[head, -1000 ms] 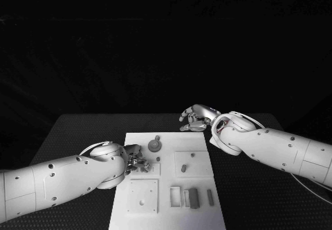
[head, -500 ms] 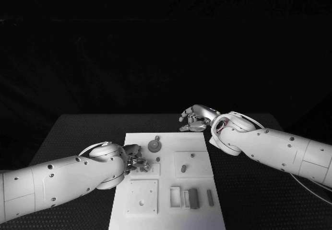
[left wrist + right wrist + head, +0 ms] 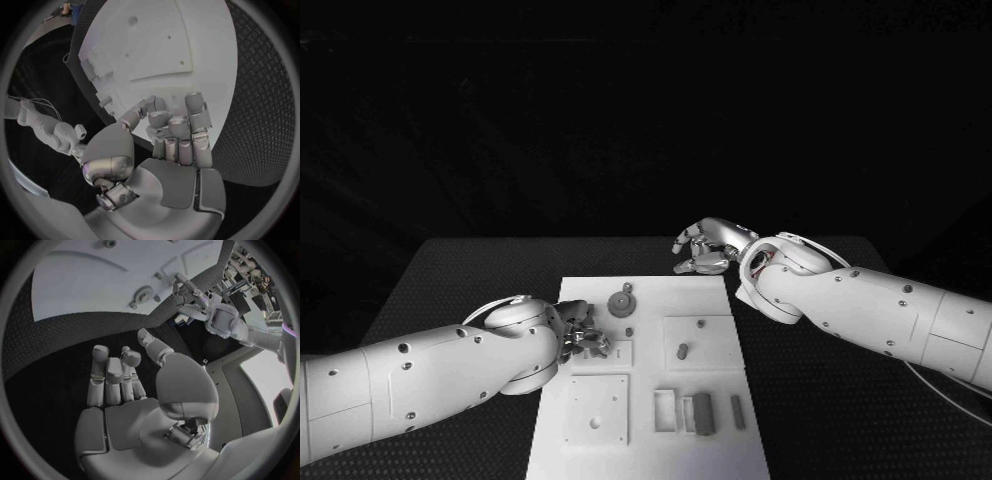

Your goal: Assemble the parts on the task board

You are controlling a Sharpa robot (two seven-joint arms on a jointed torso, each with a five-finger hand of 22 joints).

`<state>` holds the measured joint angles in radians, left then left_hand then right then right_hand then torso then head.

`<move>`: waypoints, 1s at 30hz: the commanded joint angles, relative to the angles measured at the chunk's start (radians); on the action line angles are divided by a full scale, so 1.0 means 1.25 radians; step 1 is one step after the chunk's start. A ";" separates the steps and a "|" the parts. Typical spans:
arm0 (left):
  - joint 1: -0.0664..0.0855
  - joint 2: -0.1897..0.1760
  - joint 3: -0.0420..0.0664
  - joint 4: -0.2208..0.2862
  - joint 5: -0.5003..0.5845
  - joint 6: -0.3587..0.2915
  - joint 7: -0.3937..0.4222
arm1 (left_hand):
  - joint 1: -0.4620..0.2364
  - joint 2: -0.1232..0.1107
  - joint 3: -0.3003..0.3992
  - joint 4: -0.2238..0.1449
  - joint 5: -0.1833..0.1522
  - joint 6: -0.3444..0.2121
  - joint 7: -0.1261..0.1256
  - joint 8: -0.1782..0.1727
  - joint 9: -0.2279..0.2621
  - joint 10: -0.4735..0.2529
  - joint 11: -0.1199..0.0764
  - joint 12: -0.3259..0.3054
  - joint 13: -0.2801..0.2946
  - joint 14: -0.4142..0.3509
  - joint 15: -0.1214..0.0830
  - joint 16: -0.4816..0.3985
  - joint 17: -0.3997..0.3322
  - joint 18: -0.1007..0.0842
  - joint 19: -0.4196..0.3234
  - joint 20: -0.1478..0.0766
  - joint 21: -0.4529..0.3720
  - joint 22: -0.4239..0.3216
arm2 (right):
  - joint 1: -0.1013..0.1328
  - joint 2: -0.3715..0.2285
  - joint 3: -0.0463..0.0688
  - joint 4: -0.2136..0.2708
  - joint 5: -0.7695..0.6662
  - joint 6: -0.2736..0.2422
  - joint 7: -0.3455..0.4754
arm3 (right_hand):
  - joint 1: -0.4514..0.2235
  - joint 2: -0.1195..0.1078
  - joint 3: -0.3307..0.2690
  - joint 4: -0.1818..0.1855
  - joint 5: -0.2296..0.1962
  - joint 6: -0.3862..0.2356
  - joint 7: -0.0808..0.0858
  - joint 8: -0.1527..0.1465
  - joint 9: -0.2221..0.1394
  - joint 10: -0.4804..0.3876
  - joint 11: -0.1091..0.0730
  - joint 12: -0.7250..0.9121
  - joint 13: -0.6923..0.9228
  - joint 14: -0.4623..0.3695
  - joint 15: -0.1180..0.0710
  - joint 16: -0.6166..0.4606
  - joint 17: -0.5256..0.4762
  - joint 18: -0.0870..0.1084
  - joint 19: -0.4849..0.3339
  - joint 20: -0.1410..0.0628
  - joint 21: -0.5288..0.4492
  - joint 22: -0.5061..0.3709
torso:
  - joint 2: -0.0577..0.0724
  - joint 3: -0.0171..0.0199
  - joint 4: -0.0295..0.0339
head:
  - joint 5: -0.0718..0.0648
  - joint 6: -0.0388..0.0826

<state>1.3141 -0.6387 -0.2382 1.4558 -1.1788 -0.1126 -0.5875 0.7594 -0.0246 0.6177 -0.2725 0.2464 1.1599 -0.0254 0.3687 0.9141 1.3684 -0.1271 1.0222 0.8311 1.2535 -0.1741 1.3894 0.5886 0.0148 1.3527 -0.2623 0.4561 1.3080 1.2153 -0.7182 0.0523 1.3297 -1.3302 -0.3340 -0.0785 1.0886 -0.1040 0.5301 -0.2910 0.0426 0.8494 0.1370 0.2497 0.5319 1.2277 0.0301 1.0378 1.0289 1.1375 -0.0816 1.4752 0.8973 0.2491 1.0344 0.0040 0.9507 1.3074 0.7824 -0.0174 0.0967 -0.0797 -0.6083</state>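
Task board (image 3: 646, 400) centred on black table (image 3: 459, 270), lower middle of head frame. Assembly judged early-stage, most work outstanding.

Done, as far as visible: round grey part (image 3: 622, 304) seated at upper-left area of board, small piece just below it (too small to identify). Small grey peg (image 3: 682, 351) standing or lying in square recess (image 3: 700, 342) at mid-right; cannot tell if fully seated.

Left to do: square plate w/ holes (image 3: 597, 410) at lower left appears unfilled. Grey bar parts (image 3: 702, 413) grouped at lower-right slots, beside a thin grey strip (image 3: 738, 411); cannot tell whether inserted or merely lying there.

Left hand (image 3: 578, 335) low over left edge of board, mid-left of frame, fingers curled together over a small square recess (image 3: 617, 352). In left wrist view, left hand's fingers (image 3: 187, 132) bunched close against white surface; whether a part is pinched — cannot tell (fingertips hide contact).

Right hand (image 3: 708, 247) above top edge of board, upper centre, over bare table. In right wrist view its fingers (image 3: 112, 375) lie loosely spread, nothing held, clear of board.

Containers: recesses as above; no other bins seen.
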 commanded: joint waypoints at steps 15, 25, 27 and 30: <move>-0.001 0.004 0.000 -0.002 -0.005 0.008 0.006 | 0.059 0.068 0.005 -0.004 0.003 0.059 0.003 0.002 0.003 -0.002 -0.003 0.000 -0.001 -0.005 -0.002 0.005 -0.002 -0.009 0.002 0.000 -0.001 0.016 | 0.000 0.000 0.000 0.001 -0.001 0.007 0.006 | -0.008 0.000 -0.005 0.000 0.005 0.003 0.004 -0.005 -0.001 0.007 -0.002 -0.005 -0.001 0.002 0.002 -0.002 -0.001 0.010 0.001 0.006 -0.004 0.012 | 0.000 0.0005 -0.0002 | 0.000 0.000; -0.001 0.005 0.000 -0.004 -0.004 0.032 0.002 | 0.058 0.062 0.004 -0.006 -0.001 0.058 0.003 0.001 0.003 -0.003 -0.002 -0.001 -0.002 -0.007 -0.001 0.005 -0.003 -0.009 0.000 0.001 -0.002 0.016 | 0.000 -0.001 0.000 0.001 0.000 0.006 0.006 | -0.008 0.000 -0.004 0.000 0.005 0.003 0.004 -0.005 -0.001 0.007 -0.002 -0.004 -0.001 0.002 0.002 -0.002 -0.001 0.010 0.001 0.006 -0.004 0.012 | 0.000 0.0004 0.0000 | -0.001 -0.001; -0.001 0.006 0.000 -0.005 -0.002 0.026 0.003 | 0.057 0.057 0.003 -0.006 -0.002 0.058 0.004 0.001 0.002 -0.002 -0.001 -0.001 -0.002 -0.007 -0.001 0.005 -0.003 -0.010 0.000 0.001 -0.002 0.016 | 0.000 -0.002 0.000 0.001 0.004 0.006 0.006 | -0.010 0.001 -0.005 0.001 0.005 0.003 0.004 -0.005 -0.001 0.007 -0.002 -0.004 -0.001 0.002 0.002 -0.002 -0.001 0.010 0.001 0.006 -0.004 0.012 | 0.000 0.0001 -0.0001 | -0.001 -0.001; 0.000 0.006 0.000 -0.008 0.003 0.025 0.004 | 0.049 0.045 -0.003 0.000 -0.009 0.059 0.004 0.001 0.003 -0.002 -0.001 0.000 -0.002 -0.008 0.000 0.006 -0.005 -0.010 0.001 0.001 -0.002 0.016 | 0.000 -0.002 0.000 0.001 0.004 0.006 0.006 | -0.011 0.001 -0.005 0.001 0.005 0.003 0.005 -0.005 -0.001 0.007 -0.002 -0.004 -0.001 0.003 0.003 -0.002 -0.001 0.010 0.002 0.006 -0.005 0.012 | 0.000 0.0001 0.0000 | -0.001 -0.002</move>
<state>1.3142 -0.6319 -0.2379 1.4478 -1.1796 -0.0984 -0.5866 0.7595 -0.0247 0.6166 -0.2743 0.2318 1.1599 -0.0254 0.3644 0.9168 1.3684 -0.1272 1.0222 0.8302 1.2522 -0.1727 1.3925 0.5823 0.0148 1.3527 -0.2623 0.4561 1.3076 1.2153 -0.7201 0.0523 1.3303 -1.3273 -0.3339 -0.0784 1.0846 -0.1000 0.5301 -0.2910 0.0426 0.8495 0.1369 0.2497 0.5320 1.2313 0.0265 1.0378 1.0281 1.1376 -0.0816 1.4752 0.8974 0.2477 1.0344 0.0040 0.9507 1.3073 0.7819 -0.0168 0.0965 -0.0804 -0.6098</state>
